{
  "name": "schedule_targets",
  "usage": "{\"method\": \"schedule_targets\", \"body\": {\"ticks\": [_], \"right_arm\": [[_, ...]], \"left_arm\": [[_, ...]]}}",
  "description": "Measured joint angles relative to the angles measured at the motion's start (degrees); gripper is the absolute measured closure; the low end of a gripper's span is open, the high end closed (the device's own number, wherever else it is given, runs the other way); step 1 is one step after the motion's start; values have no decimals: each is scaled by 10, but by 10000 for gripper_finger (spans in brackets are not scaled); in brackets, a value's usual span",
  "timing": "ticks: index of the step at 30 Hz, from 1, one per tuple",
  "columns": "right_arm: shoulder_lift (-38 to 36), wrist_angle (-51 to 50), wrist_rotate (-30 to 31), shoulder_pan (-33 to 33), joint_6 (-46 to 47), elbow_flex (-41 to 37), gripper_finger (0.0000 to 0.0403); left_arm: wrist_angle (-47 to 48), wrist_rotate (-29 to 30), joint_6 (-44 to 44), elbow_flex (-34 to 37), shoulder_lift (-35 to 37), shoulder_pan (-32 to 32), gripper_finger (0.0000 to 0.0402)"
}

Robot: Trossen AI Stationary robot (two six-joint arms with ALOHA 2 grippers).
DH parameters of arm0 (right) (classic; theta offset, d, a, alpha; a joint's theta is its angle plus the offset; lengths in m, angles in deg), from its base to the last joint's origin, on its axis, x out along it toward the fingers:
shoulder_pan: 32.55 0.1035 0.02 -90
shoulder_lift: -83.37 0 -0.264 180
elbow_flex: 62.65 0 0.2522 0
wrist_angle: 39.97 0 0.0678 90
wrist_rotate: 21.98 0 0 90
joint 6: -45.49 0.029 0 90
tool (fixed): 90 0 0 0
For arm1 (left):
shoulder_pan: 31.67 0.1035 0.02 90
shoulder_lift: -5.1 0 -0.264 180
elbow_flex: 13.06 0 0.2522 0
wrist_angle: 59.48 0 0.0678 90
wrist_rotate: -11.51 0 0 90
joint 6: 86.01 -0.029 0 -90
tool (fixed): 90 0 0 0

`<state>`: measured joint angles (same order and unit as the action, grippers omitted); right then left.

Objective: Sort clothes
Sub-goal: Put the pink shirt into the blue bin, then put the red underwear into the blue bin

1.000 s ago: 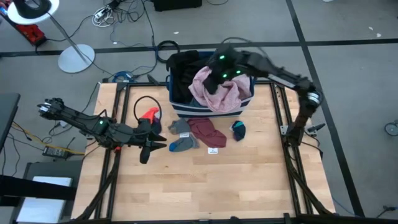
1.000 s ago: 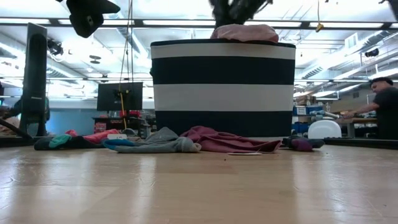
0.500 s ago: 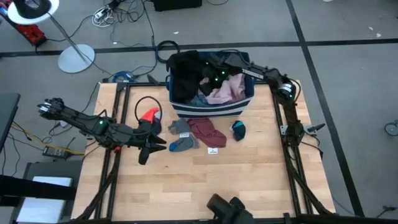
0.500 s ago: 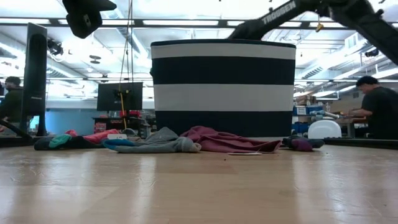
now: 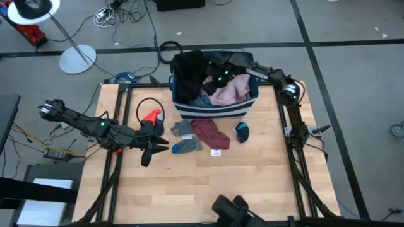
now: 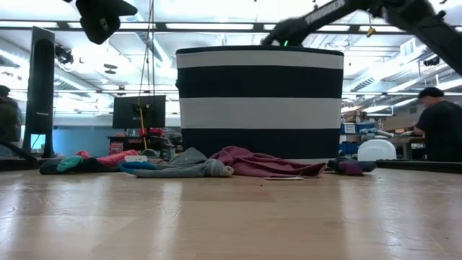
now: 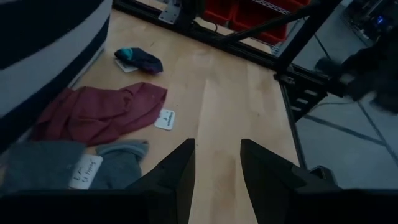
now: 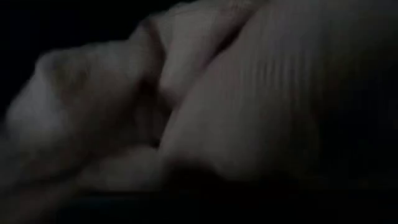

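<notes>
Right gripper [image 5: 214, 74] buried in striped bin [image 5: 214, 112] beside pink garment [image 5: 230, 90], finger state indiscernible; left gripper [image 5: 153, 146] parted, hovering near grey sock [image 5: 182, 128].

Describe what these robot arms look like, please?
Both are slim, dark, jointed metal arms. The left arm's end effector has two flat black fingers. The right arm shows small green lights and white lettering along its link in the low view.
</notes>
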<state>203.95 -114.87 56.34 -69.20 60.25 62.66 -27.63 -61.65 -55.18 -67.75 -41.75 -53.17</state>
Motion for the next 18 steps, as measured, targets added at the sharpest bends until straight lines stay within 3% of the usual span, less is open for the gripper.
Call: {"method": "schedule_targets", "body": {"ticks": [7,18], "right_arm": [[-108,-36,82,11,0,21,403],[-293,-47,137,90,33,24,403]], "left_arm": [[4,-16,-21,0,0,0,269],[28,-28,-36,0,18,0,269]]}}
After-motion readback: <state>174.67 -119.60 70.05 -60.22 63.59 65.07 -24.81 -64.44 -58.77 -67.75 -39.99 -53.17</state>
